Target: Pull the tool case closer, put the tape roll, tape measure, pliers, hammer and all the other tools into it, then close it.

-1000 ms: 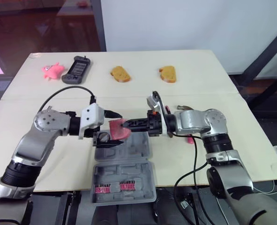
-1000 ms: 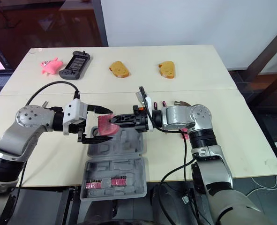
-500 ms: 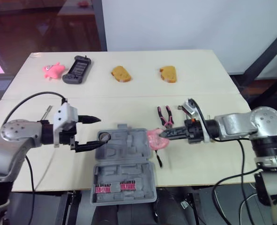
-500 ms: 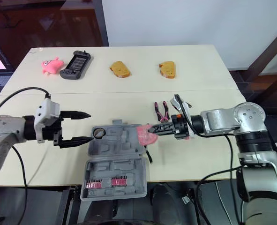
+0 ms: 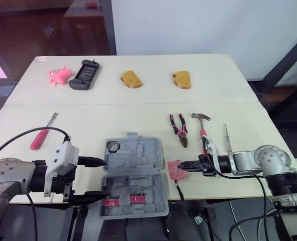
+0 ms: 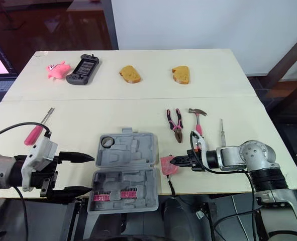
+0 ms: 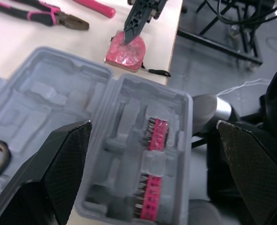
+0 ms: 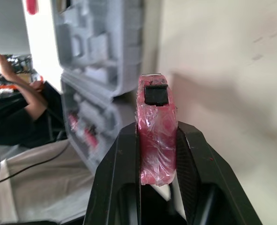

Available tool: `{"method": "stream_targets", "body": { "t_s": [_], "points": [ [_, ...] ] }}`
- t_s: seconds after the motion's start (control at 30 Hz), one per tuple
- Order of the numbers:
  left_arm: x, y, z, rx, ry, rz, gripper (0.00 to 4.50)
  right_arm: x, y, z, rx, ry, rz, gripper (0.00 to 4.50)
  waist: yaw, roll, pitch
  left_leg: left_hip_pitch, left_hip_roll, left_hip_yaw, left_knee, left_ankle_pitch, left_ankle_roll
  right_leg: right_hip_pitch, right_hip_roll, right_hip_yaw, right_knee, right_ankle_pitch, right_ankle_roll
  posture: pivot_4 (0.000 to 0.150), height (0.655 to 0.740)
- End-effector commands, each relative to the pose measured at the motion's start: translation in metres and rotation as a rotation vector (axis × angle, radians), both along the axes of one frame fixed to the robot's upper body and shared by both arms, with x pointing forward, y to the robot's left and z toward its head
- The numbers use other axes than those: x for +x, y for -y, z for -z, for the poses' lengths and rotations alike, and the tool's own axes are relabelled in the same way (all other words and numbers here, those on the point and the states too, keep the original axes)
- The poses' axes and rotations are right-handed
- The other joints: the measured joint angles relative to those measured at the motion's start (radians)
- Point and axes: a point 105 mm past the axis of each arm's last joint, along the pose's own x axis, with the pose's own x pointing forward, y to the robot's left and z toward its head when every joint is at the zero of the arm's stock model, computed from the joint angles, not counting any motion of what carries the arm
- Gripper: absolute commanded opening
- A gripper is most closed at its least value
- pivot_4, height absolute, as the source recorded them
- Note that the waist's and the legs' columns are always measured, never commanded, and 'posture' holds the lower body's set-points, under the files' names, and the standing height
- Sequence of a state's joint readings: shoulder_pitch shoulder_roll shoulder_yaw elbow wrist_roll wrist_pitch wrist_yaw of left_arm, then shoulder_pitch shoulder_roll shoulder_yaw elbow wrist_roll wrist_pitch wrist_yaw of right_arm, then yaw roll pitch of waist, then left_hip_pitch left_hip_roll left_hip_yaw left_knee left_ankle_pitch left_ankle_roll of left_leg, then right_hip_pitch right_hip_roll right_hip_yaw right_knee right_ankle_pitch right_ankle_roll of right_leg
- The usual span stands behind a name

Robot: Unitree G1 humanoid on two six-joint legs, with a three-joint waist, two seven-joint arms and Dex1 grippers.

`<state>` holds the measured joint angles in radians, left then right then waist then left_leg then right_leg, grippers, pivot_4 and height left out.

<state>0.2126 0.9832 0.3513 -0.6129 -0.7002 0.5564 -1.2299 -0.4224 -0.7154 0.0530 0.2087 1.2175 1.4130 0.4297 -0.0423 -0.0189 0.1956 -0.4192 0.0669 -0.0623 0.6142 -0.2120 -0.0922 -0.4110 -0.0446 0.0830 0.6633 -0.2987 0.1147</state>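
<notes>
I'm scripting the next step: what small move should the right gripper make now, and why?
Probably open the right gripper to let the tape measure go on the table: it is shut on the tape measure, which is outside the case, just right of it.

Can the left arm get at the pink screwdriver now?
Probably yes: the left tool is open and empty, and the screwdriver lies uncovered on the table, with nothing standing between them.

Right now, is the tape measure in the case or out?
Out. The right gripper is shut on the tape measure, beside the open tool case.
</notes>
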Motion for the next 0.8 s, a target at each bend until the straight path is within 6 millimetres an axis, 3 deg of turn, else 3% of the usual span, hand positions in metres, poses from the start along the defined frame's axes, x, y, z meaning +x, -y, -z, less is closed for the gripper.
{"method": "stream_targets", "body": {
  "t_s": [0.03, 0.2, 0.33, 0.4, 0.47, 0.53, 0.7, 0.8],
  "points": [
    [0.0, -0.001, -0.01, 0.026, 0.086, 0.026, 4.5, 0.004, 0.005, -0.003, 0.007, 0.036, 0.005, 1.9, -0.001, 0.0, 0.0, 0.0, 0.0, 0.0, 0.0, 0.0, 0.0, 0.0, 0.0, 0.0, 0.0, 0.0, 0.0, 0.15, 0.74],
    [0.004, -0.003, -0.011, 0.023, 0.108, 0.028, 4.5, 0.005, 0.017, -0.012, 0.0, 0.062, 0.017, 4.39, -0.001, 0.0, 0.0, 0.0, 0.0, 0.0, 0.0, 0.0, 0.0, 0.0, 0.0, 0.0, 0.0, 0.0, 0.0, 0.15, 0.74],
    [0.013, -0.003, -0.011, 0.011, 0.13, 0.029, 4.5, 0.008, 0.033, -0.037, -0.05, 0.189, 0.009, 4.45, 0.004, 0.001, 0.0, 0.0, 0.0, 0.0, 0.0, 0.0, 0.0, 0.0, 0.0, 0.0, 0.0, 0.0, 0.001, 0.15, 0.74],
    [0.019, -0.002, -0.013, 0.002, 0.16, 0.028, 4.5, 0.009, 0.038, -0.053, -0.126, 0.359, -0.032, 4.45, 0.002, 0.001, 0.0, 0.0, 0.0, 0.0, 0.0, 0.0, 0.0, 0.0, 0.0, 0.0, 0.0, 0.0, 0.001, 0.15, 0.74],
    [0.026, -0.003, -0.011, 0.002, 0.142, -0.006, 4.5, 0.01, 0.044, -0.073, -0.276, 0.666, -0.103, 4.45, 0.002, 0.001, 0.0, 0.0, 0.0, 0.0, 0.0, 0.0, 0.0, 0.0, 0.0, 0.0, 0.0, 0.001, 0.003, 0.15, 0.74],
    [0.036, -0.004, -0.006, 0.023, 0.119, -0.065, 4.5, 0.002, 0.048, -0.081, -0.401, 0.818, -0.222, 4.45, 0.002, 0.001, 0.0, 0.0, 0.0, 0.0, -0.001, 0.0, 0.0, 0.0, 0.0, -0.001, 0.0, 0.001, 0.004, 0.15, 0.74],
    [0.046, -0.005, -0.014, -0.016, 0.151, -0.078, 4.5, -0.017, 0.038, -0.078, -0.532, 1.036, -0.584, 4.45, -0.004, 0.0, 0.0, 0.001, 0.0, 0.001, 0.0, 0.0, 0.0, 0.001, -0.001, 0.0, 0.0, 0.001, 0.005, 0.15, 0.74],
    [0.045, -0.006, -0.018, -0.032, 0.152, -0.046, 4.5, -0.026, 0.034, -0.065, -0.553, 1.037, -0.769, 4.45, -0.003, 0.0, 0.0, 0.002, 0.0, 0.001, 0.0, 0.0, 0.0, 0.001, -0.001, 0.0, 0.0, 0.001, 0.004, 0.15, 0.74]
  ]
}}
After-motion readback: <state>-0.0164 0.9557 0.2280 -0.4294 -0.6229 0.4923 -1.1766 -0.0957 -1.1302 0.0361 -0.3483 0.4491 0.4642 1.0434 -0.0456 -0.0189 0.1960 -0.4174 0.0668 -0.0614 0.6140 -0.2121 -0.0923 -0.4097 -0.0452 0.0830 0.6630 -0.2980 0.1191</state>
